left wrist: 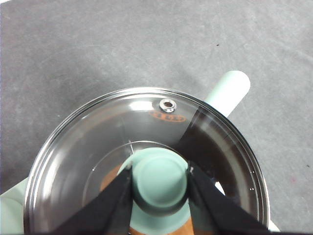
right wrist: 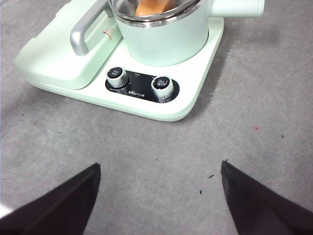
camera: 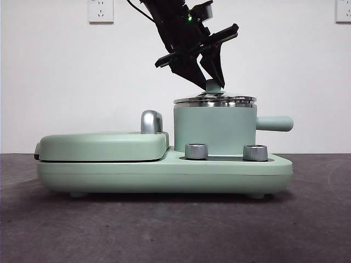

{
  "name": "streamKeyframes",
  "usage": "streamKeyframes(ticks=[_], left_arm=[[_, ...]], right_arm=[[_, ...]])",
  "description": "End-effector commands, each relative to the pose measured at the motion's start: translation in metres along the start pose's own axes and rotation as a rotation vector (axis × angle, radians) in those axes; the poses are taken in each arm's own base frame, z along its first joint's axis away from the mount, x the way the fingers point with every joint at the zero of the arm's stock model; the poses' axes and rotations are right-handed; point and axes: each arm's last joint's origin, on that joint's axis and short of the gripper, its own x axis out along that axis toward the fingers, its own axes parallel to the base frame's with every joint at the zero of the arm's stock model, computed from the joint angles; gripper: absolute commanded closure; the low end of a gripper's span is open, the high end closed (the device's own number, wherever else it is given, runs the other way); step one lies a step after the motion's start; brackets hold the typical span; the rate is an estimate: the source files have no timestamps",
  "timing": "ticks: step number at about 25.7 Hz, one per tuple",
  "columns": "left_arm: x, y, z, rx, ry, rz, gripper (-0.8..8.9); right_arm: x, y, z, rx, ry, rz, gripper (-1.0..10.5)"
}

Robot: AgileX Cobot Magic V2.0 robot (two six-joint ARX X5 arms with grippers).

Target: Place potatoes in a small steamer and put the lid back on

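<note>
Two black jaws of the left tool (left wrist: 159, 188) close on the mint-green knob (left wrist: 160, 182) of the lid (left wrist: 88, 147), one jaw pressed against each side of it. In the front view this tool (camera: 211, 82) comes down at a slant from the top of the frame, its tips meeting at the knob (camera: 213, 86).

The lid (camera: 215, 100) is glass with a steel rim, and it sits level on top of the small steamer (camera: 214, 129), a mint-green pot whose stubby handle (camera: 274, 123) sticks out sideways. Through the glass, the left wrist view shows a patch of orange-brown beside the knob: the potato (left wrist: 108, 177), lying inside the steamer (mostly hidden by the knob and jaws). The right wrist view also catches a bit of that orange potato (right wrist: 151, 7) through the lid at the top of the steamer (right wrist: 166, 41).

The steamer stands on a long mint-green cooker base (camera: 164, 172). Two steel dials (camera: 196, 151) sit on the base in front of the steamer. Beside the steamer, the flat griddle cover (camera: 101, 145) lies shut, with a chrome handle (camera: 151, 121) rising near the pot.

The base rests on a dark grey surface (camera: 175, 230). The right tool (right wrist: 159, 196) hangs above bare surface, set back from the cooker, its jaws spread wide and holding nothing.
</note>
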Motion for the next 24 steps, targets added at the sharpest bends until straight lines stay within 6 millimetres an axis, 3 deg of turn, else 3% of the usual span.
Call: streamKeyframes(ticks=[1,13,20,22,24], left_arm=[[0.002,-0.002,0.008,0.008,-0.033,-0.001,7.98],[0.006,0.0,0.002,0.003,0.011,0.002,7.98],[0.024,0.001,-0.008,0.002,0.062,0.002,7.79],[0.025,0.0,-0.009,0.004,0.065,0.001,7.06],[0.025,-0.001,-0.008,0.005,0.058,-0.001,5.6]], right_arm=[[0.0,0.001,0.001,0.008,-0.007,0.007,5.6],[0.0,0.001,0.001,0.015,-0.007,0.008,5.6],[0.0,0.001,0.001,0.03,-0.006,0.008,5.6],[0.0,0.001,0.001,0.03,-0.006,0.008,5.6],[0.0,0.001,0.001,0.03,-0.007,0.007,5.6]])
